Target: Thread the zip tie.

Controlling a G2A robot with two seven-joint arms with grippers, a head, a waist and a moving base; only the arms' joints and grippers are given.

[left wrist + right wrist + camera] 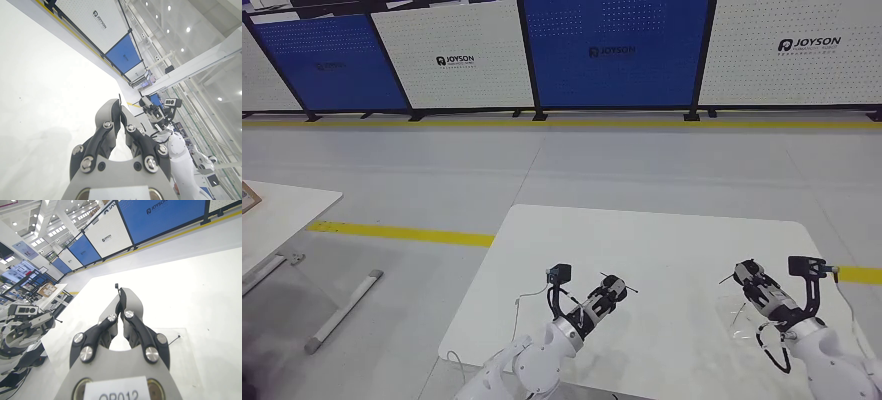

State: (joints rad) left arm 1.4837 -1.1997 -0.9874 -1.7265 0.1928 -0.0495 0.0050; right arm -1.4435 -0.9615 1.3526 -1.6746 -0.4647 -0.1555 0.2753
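My left gripper [120,106] is shut on a thin black zip tie [119,97] whose end pokes out past the fingertips. From above, that gripper [610,288] sits over the near left part of the white table [662,240], the tie [630,289] sticking out sideways. My right gripper [121,293] is shut on another black zip tie [116,286], its small square head just beyond the fingertips. In the top view this gripper [745,272] hovers at the near right, well apart from the left one. A further zip tie [174,340] lies in a clear tray.
The clear shallow tray [739,318] rests on the table under the right arm, close to the near edge. A second white table [272,215] stands off to the far left. Blue and white panel fences [612,50] line the back.
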